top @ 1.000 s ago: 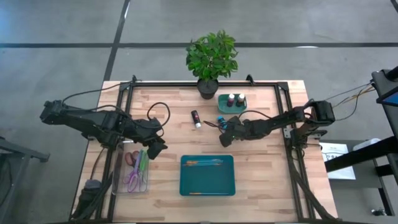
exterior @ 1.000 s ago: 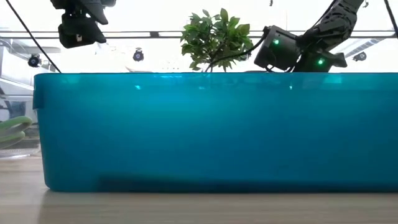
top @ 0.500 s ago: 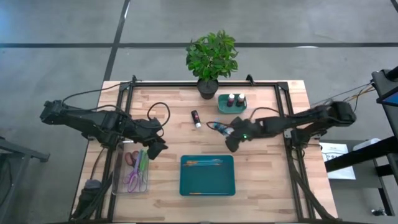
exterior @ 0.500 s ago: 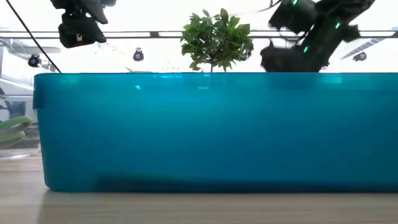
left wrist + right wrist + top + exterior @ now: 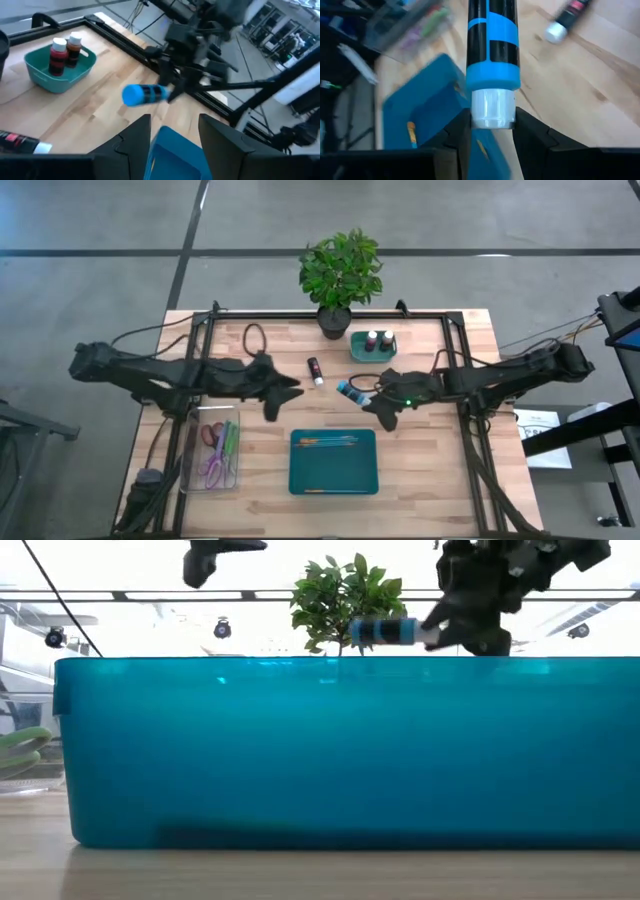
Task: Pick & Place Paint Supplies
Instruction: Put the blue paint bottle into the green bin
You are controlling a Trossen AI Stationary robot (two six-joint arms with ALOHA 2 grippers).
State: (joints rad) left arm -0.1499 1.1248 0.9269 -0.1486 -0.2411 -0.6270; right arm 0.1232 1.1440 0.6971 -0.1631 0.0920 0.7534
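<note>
Right hand (image 5: 372,396) grips a blue paint bottle (image 5: 349,390) by its white cap, held level above the table, just beyond the teal tray (image 5: 333,463); left hand (image 5: 287,392) hovers nearby, half open, empty

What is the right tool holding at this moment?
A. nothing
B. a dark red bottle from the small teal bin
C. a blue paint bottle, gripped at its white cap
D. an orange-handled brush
C: the right tool pinches the white cap of the blue paint bottle, lifted clear of the table.
</note>
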